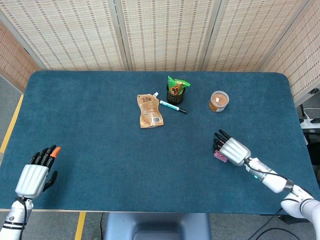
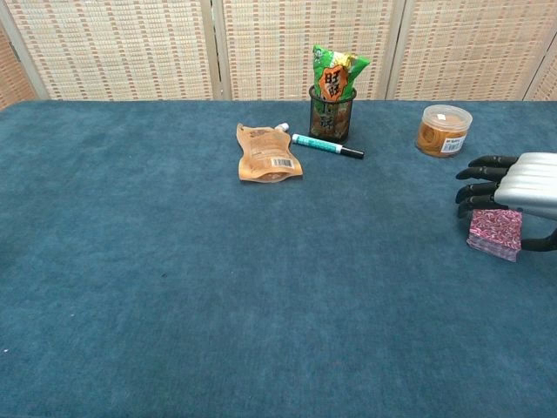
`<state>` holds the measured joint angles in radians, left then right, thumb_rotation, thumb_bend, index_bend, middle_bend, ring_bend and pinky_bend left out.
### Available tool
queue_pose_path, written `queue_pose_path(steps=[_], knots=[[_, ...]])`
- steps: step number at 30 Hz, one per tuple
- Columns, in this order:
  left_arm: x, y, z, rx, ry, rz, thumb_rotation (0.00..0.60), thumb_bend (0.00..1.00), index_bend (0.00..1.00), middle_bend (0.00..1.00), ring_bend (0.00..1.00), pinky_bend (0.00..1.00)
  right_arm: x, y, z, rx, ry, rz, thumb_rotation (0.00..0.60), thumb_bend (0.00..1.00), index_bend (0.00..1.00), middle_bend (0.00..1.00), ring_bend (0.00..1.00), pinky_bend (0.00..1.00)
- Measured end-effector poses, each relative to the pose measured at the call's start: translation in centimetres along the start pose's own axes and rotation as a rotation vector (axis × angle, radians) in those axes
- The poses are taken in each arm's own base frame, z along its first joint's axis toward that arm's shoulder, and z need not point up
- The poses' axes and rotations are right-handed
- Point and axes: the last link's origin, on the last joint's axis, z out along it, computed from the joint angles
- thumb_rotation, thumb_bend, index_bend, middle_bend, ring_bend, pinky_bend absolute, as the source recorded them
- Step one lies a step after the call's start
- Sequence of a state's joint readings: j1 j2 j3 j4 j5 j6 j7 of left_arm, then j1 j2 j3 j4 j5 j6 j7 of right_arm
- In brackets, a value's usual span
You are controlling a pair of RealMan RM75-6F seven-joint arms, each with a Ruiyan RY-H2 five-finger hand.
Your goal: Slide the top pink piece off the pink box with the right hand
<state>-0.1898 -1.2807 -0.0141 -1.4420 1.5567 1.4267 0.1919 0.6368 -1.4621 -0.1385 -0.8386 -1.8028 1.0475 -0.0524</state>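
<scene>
The pink box stands right of the table's middle, a small glittery block; in the head view only a sliver of the pink box shows. I cannot make out its top piece as a separate part. My right hand lies just over the box, its fingers curved down past the far-left edge and the thumb beside the right side. Nothing shows it gripping. My left hand rests at the near left corner, fingers apart and holding nothing.
At the back middle lie a tan pouch and a teal marker, beside a dark cup with a green snack bag. A round lidded tub stands just beyond the right hand. The blue table's edge runs well out on the right.
</scene>
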Motion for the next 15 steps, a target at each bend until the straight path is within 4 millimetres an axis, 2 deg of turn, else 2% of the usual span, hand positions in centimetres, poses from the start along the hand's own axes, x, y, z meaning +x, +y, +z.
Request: queue_pose_path(steps=[11, 15], knots=[[-0.04, 0.10, 0.00, -0.004, -0.002, 0.001, 0.600, 0.48, 0.00, 0.06, 0.11, 0.20, 0.08, 0.34, 0.14, -0.015, -0.009, -0.006, 0.600, 0.22, 0.22, 0.16, 0.00, 0.00], [-0.07, 0.07, 0.01, -0.002, -0.005, 0.001, 0.600, 0.48, 0.00, 0.06, 0.11, 0.20, 0.26, 0.34, 0.37, -0.020, -0.009, -0.009, 0.600, 0.22, 0.27, 0.19, 0.00, 0.00]])
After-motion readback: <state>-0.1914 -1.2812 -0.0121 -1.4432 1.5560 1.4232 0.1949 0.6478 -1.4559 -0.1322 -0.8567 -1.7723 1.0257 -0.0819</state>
